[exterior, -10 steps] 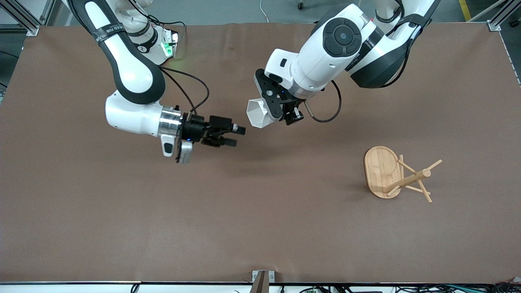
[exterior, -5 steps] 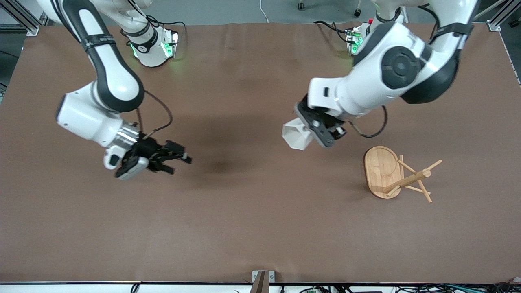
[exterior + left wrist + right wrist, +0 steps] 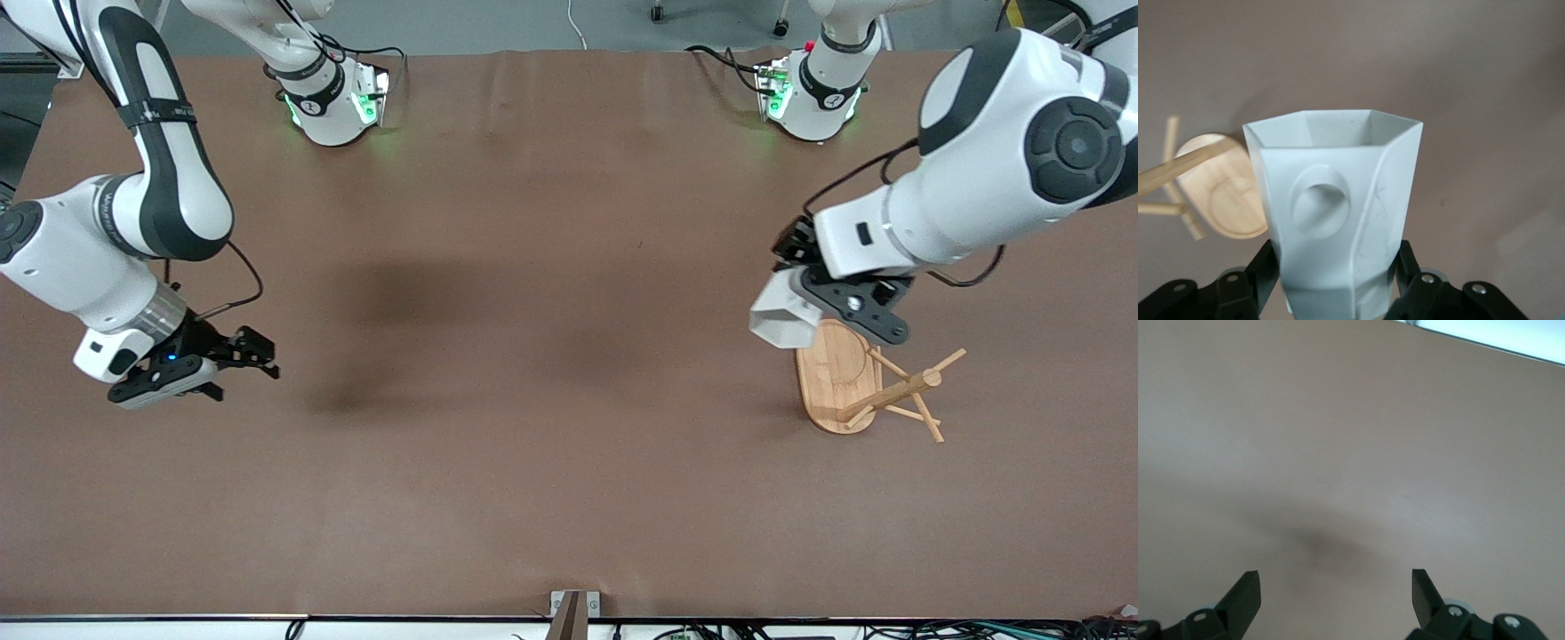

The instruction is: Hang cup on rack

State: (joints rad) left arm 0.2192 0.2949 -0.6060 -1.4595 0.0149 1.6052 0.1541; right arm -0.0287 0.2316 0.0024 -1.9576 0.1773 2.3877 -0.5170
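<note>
The white faceted cup point(image 3: 782, 318) is held in the air by my left gripper point(image 3: 822, 307), which is shut on its lower body. It is tipped on its side, over the table just beside the farther end of the rack's oval base. In the left wrist view the cup point(image 3: 1338, 213) fills the middle, its round handle hole facing the camera, with the fingers point(image 3: 1265, 267) on both sides. The bamboo rack point(image 3: 893, 391) stands toward the left arm's end of the table; its base point(image 3: 1218, 193) and pegs show beside the cup. My right gripper point(image 3: 253, 356) is open and empty.
The brown table cover point(image 3: 533, 444) is bare apart from the rack. The right gripper point(image 3: 1336, 583) hangs well above the table near the right arm's end. The arms' bases point(image 3: 333, 98) stand along the farther edge.
My left arm has carried the cup from the table's middle toward the left arm's end, up to the rack. My right arm has drawn back toward its own end, gripper open.
</note>
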